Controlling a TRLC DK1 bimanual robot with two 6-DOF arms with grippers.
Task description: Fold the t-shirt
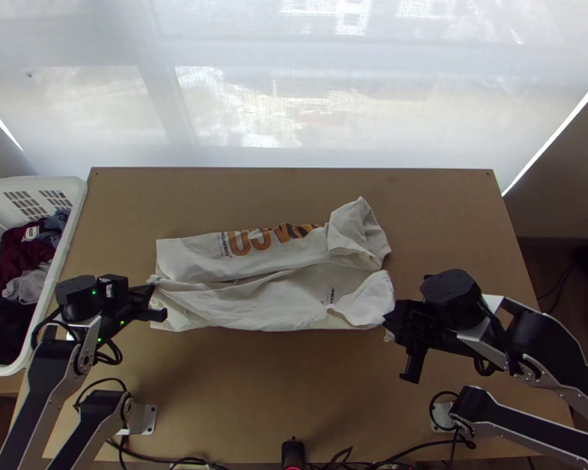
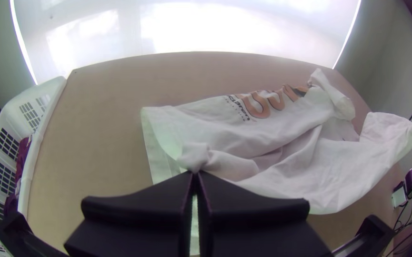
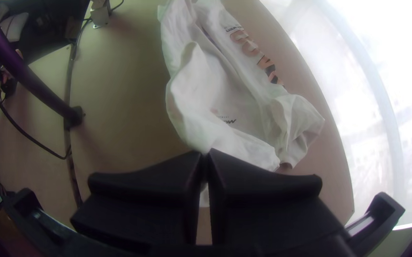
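Left gripper and right gripper pinching opposite ends of t-shirt, side facing near edge of table, presumably for even folding.

The shirt is off-white, with big orange letters that turn to orange and dark stripes at one end, and small dark lettering. The worktop is plain brown. The basket is white with gridded slots; its clothes are maroon, pale grey, blue-grey and, probably, black.
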